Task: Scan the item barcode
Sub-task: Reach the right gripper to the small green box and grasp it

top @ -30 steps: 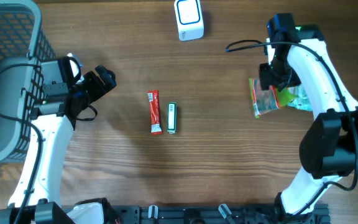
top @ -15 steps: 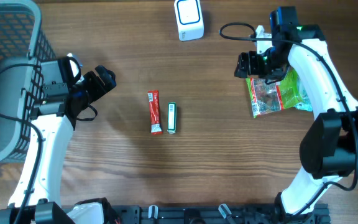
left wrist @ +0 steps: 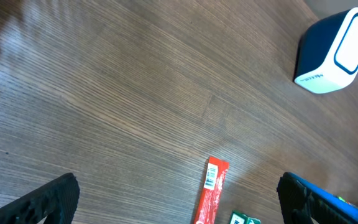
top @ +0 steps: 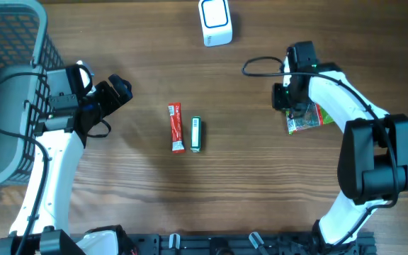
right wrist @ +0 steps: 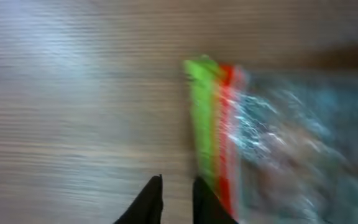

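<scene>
A clear snack bag (top: pixel 306 118) with a green and red edge lies at the right, partly under my right arm. My right gripper (top: pixel 287 105) sits at the bag's left edge. In the blurred right wrist view its jaws (right wrist: pixel 178 194) are nearly together over bare wood, with the bag (right wrist: pixel 278 137) just to their right and nothing between them. A red stick packet (top: pixel 176 128) and a small green box (top: pixel 196 134) lie at the centre. The white scanner (top: pixel 215 22) stands at the back. My left gripper (top: pixel 116 92) hangs open at the left, with the red packet (left wrist: pixel 211 194) ahead of it.
A grey mesh basket (top: pixel 6 85) fills the far left edge beside my left arm. The right arm's black cable (top: pixel 261 62) loops over the table near the scanner (left wrist: pixel 334 53). Bare wood lies between the centre items and the bag.
My right gripper swung left and down from above the bag to its left edge, and its jaws closed. The left arm and the centre items have not moved.
</scene>
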